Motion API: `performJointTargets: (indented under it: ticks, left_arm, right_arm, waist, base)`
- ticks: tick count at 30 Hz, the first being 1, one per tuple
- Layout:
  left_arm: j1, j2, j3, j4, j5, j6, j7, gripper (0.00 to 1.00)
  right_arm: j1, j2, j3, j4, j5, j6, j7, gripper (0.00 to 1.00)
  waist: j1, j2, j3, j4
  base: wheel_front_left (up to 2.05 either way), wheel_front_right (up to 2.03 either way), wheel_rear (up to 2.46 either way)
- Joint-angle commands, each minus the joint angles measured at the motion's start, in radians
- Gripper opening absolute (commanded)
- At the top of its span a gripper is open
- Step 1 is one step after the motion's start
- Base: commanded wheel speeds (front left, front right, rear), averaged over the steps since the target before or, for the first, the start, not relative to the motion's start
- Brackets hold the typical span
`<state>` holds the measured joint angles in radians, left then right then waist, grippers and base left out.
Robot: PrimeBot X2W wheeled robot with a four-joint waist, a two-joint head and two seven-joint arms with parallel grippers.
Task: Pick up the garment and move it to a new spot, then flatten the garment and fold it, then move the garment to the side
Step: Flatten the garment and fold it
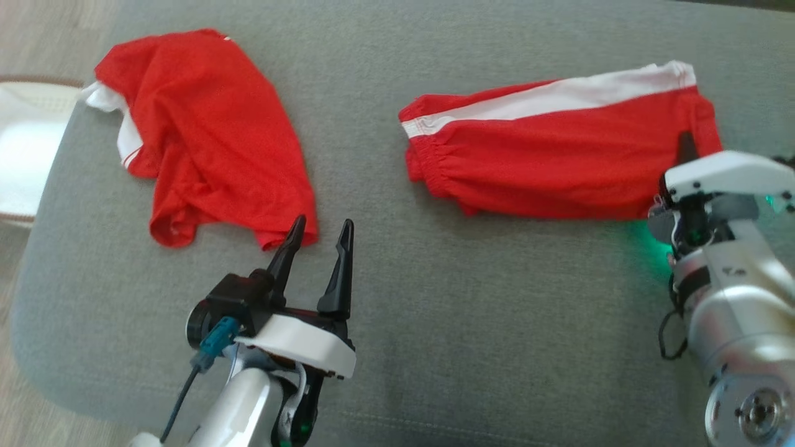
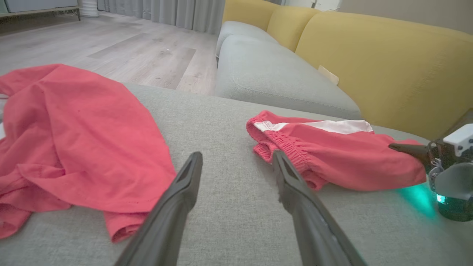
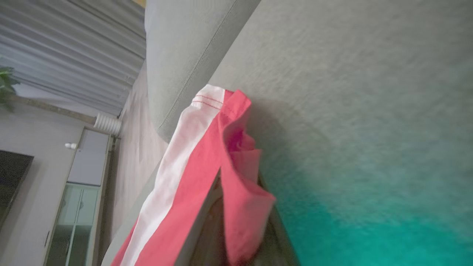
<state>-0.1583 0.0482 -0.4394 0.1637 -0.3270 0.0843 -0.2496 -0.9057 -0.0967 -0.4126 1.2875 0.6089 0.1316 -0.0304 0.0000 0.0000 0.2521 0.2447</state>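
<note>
Red shorts [image 1: 559, 155] with a white side stripe lie folded lengthwise on the right of the grey cushion [image 1: 435, 323]. My right gripper [image 1: 686, 149] is at their right end, and one dark finger lies on top of the cloth. In the right wrist view the red hem [image 3: 240, 199] is pinched between the fingers of the right gripper [image 3: 238, 221], which is shut on it. The left wrist view has the shorts [image 2: 343, 162] ahead to the right. My left gripper [image 1: 323, 225] stands open with nothing in it, its left fingertip just above and beside the lower corner of a crumpled red shirt [image 1: 205, 136].
The red shirt [image 2: 74, 140] covers the cushion's left part. A yellow sofa back [image 2: 369, 62] with a grey seat [image 2: 266, 74] stands beyond the cushion. Wooden floor [image 2: 129, 48] lies past its far edge. A pale round object [image 1: 25, 149] sits off the cushion's left edge.
</note>
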Motion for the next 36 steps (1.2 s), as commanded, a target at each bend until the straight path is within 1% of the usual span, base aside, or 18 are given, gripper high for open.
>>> performJointTargets:
  ticks: [1,4,10,14,17,21,27,32,36]
  left_arm:
    - [-0.024,0.002,0.034,-0.028,0.009,-0.003,-0.012,1.0]
    - [-0.011,0.002,0.045,-0.024,0.014,-0.005,-0.012,1.0]
    - [0.016,0.002,0.062,-0.022,0.02,-0.012,-0.012,1.0]
    - [0.022,0.002,0.068,-0.022,0.023,-0.017,-0.012,1.0]
    - [0.028,0.002,0.069,-0.023,0.022,-0.017,-0.012,1.0]
    - [0.036,0.002,0.068,-0.022,0.024,-0.021,-0.012,1.0]
    - [0.044,0.002,0.059,-0.021,0.024,-0.025,-0.012,1.0]
    - [0.049,0.002,0.065,-0.013,0.025,-0.027,-0.012,1.0]
    - [0.052,0.002,0.065,-0.01,0.022,-0.029,-0.012,1.0]
  right_arm:
    - [0.031,0.017,0.01,-0.015,0.007,-0.001,-0.022,0.0]
    - [0.072,0.01,-0.003,-0.036,0.015,-0.001,-0.087,0.0]
    - [0.149,-0.013,-0.032,-0.055,0.021,-0.001,-0.163,0.0]
    - [0.206,-0.052,-0.065,-0.066,0.014,-0.001,-0.201,0.0]
    - [0.237,-0.061,-0.086,-0.08,0.013,-0.001,-0.211,0.0]
    - [0.254,-0.064,-0.104,-0.097,0.003,-0.001,-0.217,0.0]
    - [0.245,-0.046,-0.088,-0.143,-0.039,-0.001,-0.221,0.0]
    - [0.235,-0.003,-0.041,-0.221,-0.062,-0.001,-0.214,0.0]
    - [0.246,0.033,0.032,-0.309,-0.059,-0.001,-0.182,0.0]
  waist:
    - [0.0,0.0,-0.014,-0.016]
    - [0.0,0.0,-0.041,-0.05]
    - [0.0,0.0,-0.084,-0.11]
    - [0.0,0.0,-0.109,-0.131]
    - [0.0,0.0,-0.123,-0.136]
    - [0.0,0.0,-0.132,-0.134]
    - [0.0,0.0,-0.138,-0.112]
    - [0.0,0.0,-0.155,-0.085]
    - [0.0,0.0,-0.169,-0.06]
  base:
    - [0.0,0.0,0.0]
    - [0.0,0.0,0.0]
    - [0.0,0.0,0.0]
    - [0.0,0.0,0.0]
    - [0.0,0.0,0.0]
    - [0.0,0.0,0.0]
    - [0.0,0.0,0.0]
    - [0.0,0.0,0.0]
    - [0.0,0.0,0.0]
